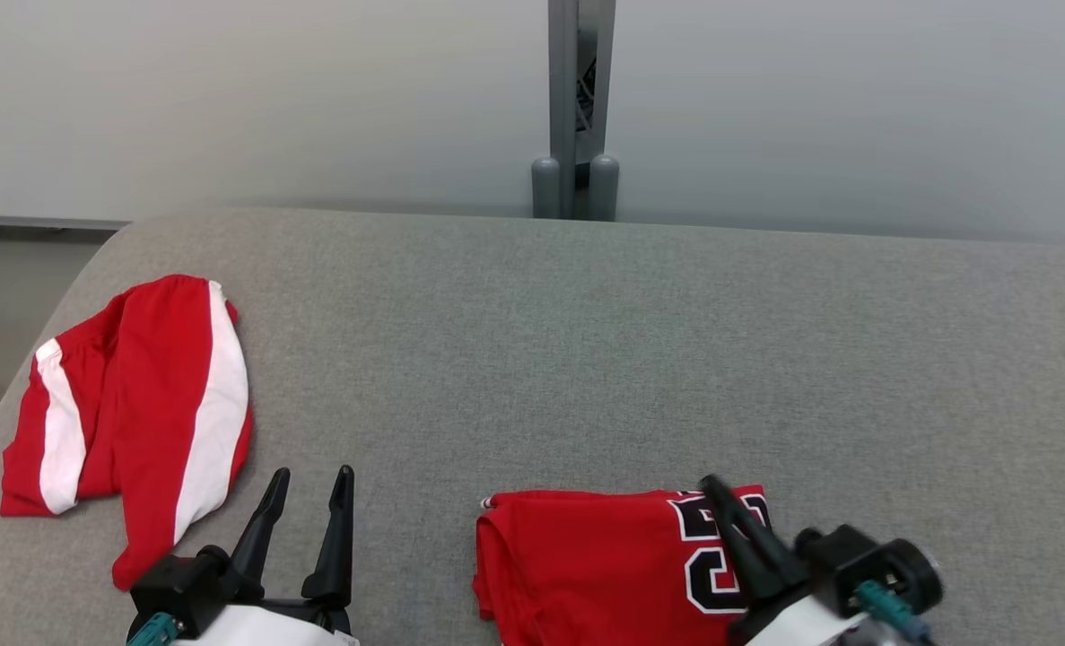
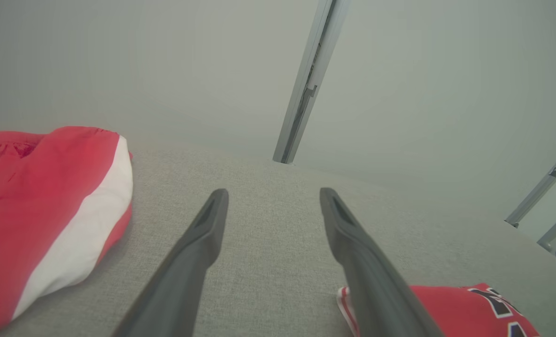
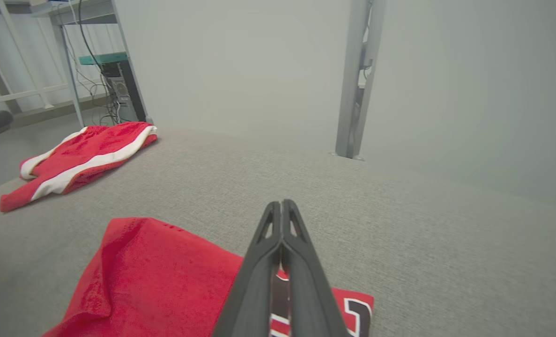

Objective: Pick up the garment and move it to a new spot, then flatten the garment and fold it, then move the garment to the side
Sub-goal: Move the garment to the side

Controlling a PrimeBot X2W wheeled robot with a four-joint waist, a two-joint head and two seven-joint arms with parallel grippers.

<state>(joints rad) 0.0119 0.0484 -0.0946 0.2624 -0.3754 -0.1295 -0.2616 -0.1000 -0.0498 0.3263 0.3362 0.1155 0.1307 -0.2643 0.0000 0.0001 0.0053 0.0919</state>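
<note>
A folded red garment (image 1: 586,565) with a black-and-white number lies at the near edge of the grey padded surface (image 1: 586,359); it also shows as red cloth (image 3: 156,276) under my right fingers and as a red corner (image 2: 465,309). My right gripper (image 1: 710,486) is shut with nothing between its fingers. It hovers over the numbered end, and its tips (image 3: 281,204) reach just past the garment's far edge. My left gripper (image 1: 313,470) stands open and empty (image 2: 273,192) over bare surface, between the two pieces of clothing.
A second red garment with white stripes (image 1: 137,404) lies crumpled at the far left (image 2: 48,215) (image 3: 81,159). A grey post (image 1: 575,108) stands behind the surface's back edge against a pale wall. A desk frame with cables (image 3: 114,79) stands beyond the left edge.
</note>
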